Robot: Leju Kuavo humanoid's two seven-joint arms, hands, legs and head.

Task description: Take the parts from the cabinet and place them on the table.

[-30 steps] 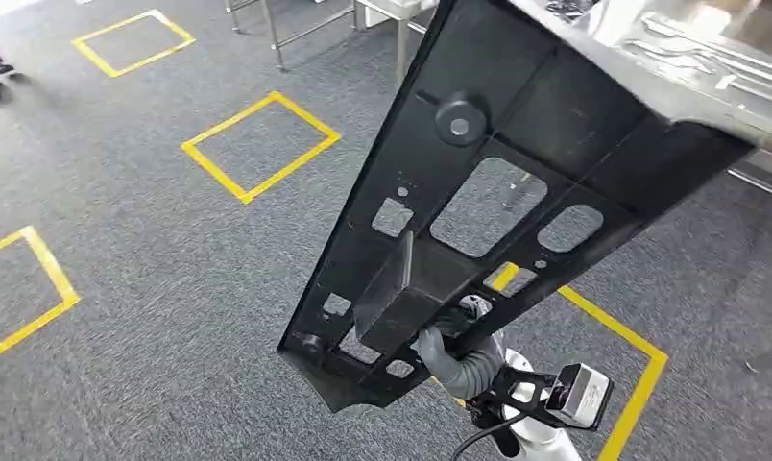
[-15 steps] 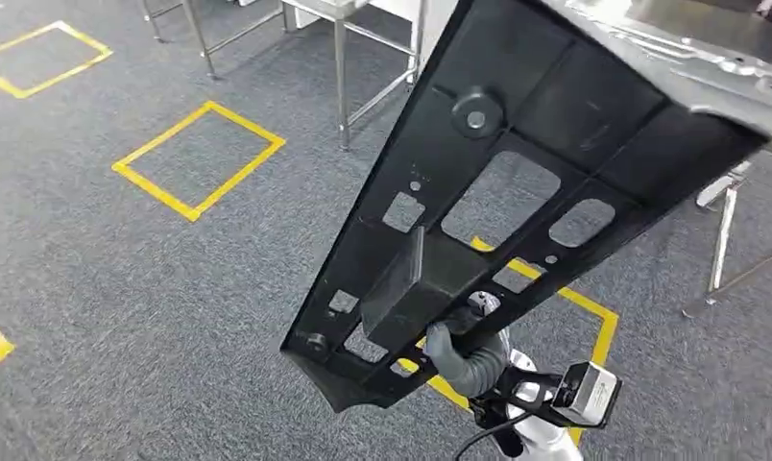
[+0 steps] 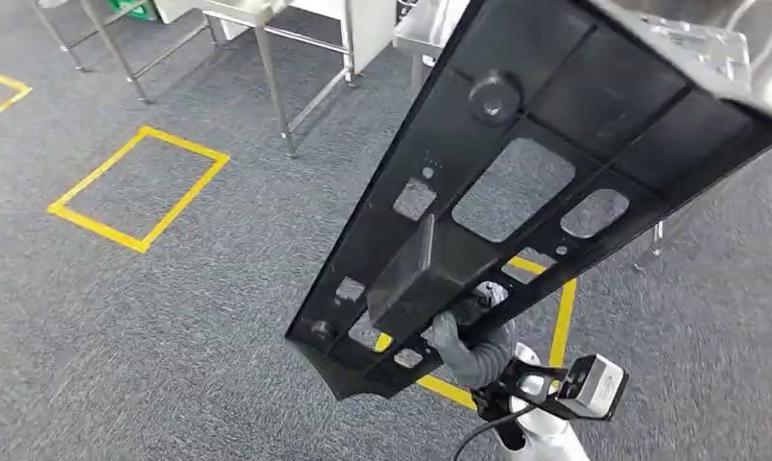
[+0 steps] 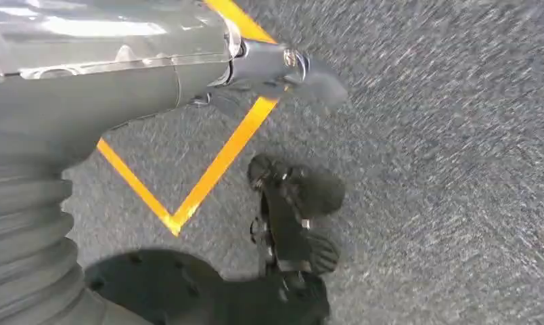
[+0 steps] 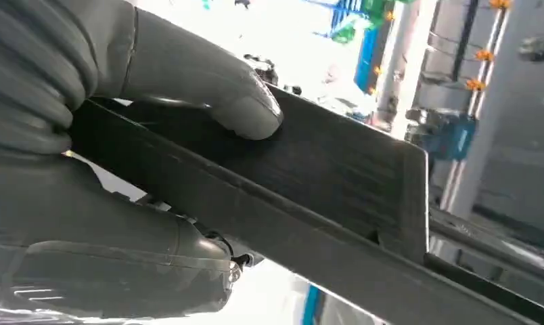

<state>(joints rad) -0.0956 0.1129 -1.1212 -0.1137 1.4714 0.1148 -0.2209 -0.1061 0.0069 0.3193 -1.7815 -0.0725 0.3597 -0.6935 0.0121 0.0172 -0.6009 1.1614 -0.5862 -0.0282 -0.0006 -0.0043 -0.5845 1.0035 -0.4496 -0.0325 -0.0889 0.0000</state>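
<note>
Right hand (image 3: 469, 341) grips the black panel (image 3: 517, 182) at its lower end, low centre of the head view; grey thumb (image 5: 215, 101) pressed on the panel's flat face, fingers wrapped under the edge in the right wrist view. Panel is a long black moulded part with several cutouts and a round boss (image 3: 494, 96), held tilted, running from lower centre up to the upper right of the frame, where its far end overlaps a shiny metal table (image 3: 718, 38). Whether it touches the table, can't tell. Wrist camera (image 3: 593, 386) sits just below the hand, lower right. Left hand (image 4: 283, 68) shows in the left wrist view over grey carpet (image 3: 171, 317) and a yellow tape line (image 4: 222, 162); view is blurred, nothing visibly in it, but fingers splayed or curled — can't tell. Floor: yellow tape square (image 3: 137, 187) at left, another (image 3: 545, 317) partly hidden behind the panel. Steel table legs (image 3: 272, 86) at upper left.
</note>
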